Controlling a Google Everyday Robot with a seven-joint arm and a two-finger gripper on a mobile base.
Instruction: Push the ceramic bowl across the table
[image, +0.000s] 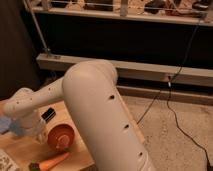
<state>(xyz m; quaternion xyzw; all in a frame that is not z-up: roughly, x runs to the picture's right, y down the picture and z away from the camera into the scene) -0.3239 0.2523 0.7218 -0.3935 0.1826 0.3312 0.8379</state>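
Pincer (43, 133) closed, empty; I see it low over the tabletop (20, 149), just beside the ceramic bowl (61, 136). 1 carrot (52, 161) toward near edge.

An orange carrot (51, 162) lies at lower left. A black cable (169, 93) trails down across the speckled floor (165, 140)

Glossy ceramic bowl (61, 136) beside the claw (43, 134) on grained wooden table (21, 150).

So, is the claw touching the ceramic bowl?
Cannot tell. In the camera view the claw sits right beside the ceramic bowl, but its wrist hides any contact.
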